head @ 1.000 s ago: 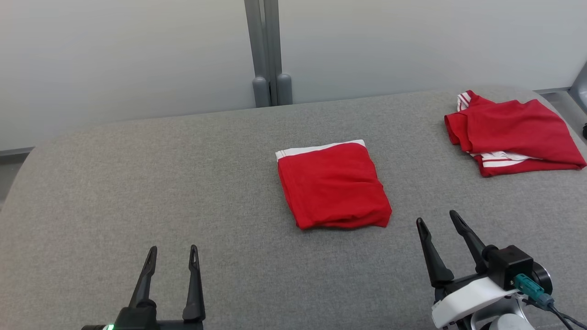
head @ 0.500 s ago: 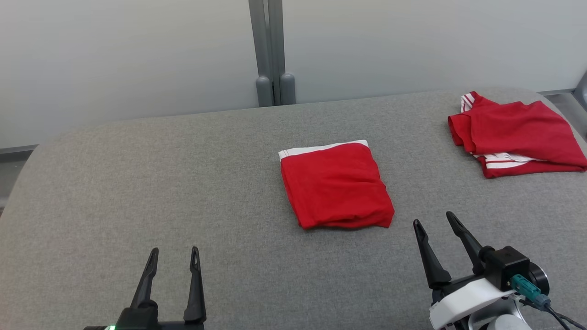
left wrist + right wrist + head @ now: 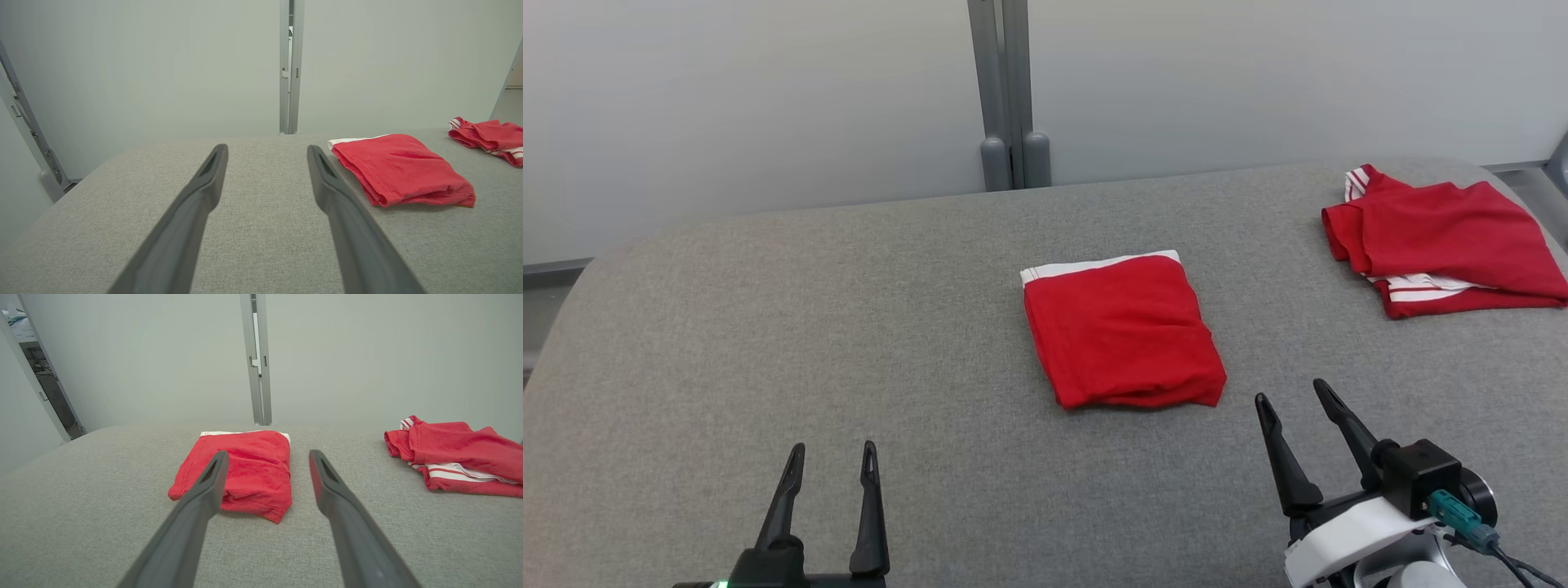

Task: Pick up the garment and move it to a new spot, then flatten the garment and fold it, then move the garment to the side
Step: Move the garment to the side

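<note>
Right end effector point(image 3: 1288, 390) sits a touch lower and further left in the head view than a second ago. Its fingers are spread wide and hold nothing, and their tips are near the garment point(image 3: 1123, 331) but apart from its near right corner. The whole head picture has drifted a little too, so part of that shift is my camera. Left end effector point(image 3: 833, 446) is spread just as wide, also empty, and sits where it was half a second ago, well apart from the cloth.

The garment lies folded into a red rectangle in the middle of the grey worktop point(image 3: 768, 327), with a white band along its far edge. It has not moved on the worktop. The other garment point(image 3: 1445, 237), loosely bunched, lies at the far right.

From the left wrist I see the garment low and to the right of the fingers, its stacked layers showing along the near edge, and a slanted frame point(image 3: 24, 122) at the left. From the right wrist it lies straight ahead, one finger overlapping it in the picture, while the head view shows the gap between them.
</note>
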You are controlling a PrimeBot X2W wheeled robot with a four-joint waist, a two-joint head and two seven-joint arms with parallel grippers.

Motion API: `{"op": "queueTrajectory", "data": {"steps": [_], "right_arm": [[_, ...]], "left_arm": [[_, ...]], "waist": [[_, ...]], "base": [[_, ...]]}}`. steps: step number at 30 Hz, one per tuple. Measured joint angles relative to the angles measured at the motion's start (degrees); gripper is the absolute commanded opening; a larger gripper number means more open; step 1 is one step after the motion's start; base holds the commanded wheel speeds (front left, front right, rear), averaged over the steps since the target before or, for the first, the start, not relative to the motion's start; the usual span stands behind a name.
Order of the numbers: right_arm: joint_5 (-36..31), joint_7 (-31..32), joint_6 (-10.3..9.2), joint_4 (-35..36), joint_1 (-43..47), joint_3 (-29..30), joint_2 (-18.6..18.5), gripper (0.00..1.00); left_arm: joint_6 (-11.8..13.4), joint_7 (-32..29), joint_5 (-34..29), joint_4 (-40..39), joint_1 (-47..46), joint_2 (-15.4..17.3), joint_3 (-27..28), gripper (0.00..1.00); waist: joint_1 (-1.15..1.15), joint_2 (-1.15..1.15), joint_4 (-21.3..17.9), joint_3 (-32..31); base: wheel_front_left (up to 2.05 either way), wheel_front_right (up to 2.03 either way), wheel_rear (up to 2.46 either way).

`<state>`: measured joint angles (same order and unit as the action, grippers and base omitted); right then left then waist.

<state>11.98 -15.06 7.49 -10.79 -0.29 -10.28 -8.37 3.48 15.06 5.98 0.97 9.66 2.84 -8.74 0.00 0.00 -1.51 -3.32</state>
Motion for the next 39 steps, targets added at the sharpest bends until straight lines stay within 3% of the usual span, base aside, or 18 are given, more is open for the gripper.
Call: {"op": "queueTrajectory", "data": {"steps": [9,15,19,24,31,39], "right_arm": [[0.7,0.0,0.00,-0.5,-0.1,-0.9,0.0,1.00],[6.5,0.0,0.00,-1.8,-3.9,-4.1,-1.1,1.00],[12.8,0.0,0.00,-4.3,-8.3,-7.1,-3.8,1.00],[25.9,0.1,-0.01,-12.7,-15.1,-13.7,-8.6,1.00],[45.4,9.2,-0.01,-18.3,-25.2,-20.1,-15.7,1.00],[56.6,15.9,-0.01,-19.7,-32.8,-23.3,-21.7,1.00]], "left_arm": [[-0.4,0.0,-0.1,0.1,0.0,0.0,-0.2,1.00],[-0.9,0.0,-0.3,0.2,-0.3,0.0,-0.8,1.00],[-1.5,0.0,-0.5,0.3,-1.0,0.0,-1.2,1.00],[-2.1,0.0,-1.3,0.3,-2.3,0.0,-2.5,1.00],[-2.5,0.0,-1.6,0.5,-4.8,0.0,-4.3,1.00],[-2.5,0.0,-0.9,0.3,-8.3,0.0,-6.5,1.00]], "waist": [[0.00,0.00,0.2,0.6],[0.00,0.00,0.7,2.0],[0.00,0.00,1.2,3.3],[0.00,0.00,2.3,5.3],[0.00,0.00,4.3,9.1],[0.00,0.00,6.4,14.1]], "base": [[0.00,0.00,0.00],[0.00,0.00,0.00],[0.00,0.00,0.00],[0.00,0.00,0.00],[0.00,0.00,0.00],[0.00,0.00,0.00]]}}
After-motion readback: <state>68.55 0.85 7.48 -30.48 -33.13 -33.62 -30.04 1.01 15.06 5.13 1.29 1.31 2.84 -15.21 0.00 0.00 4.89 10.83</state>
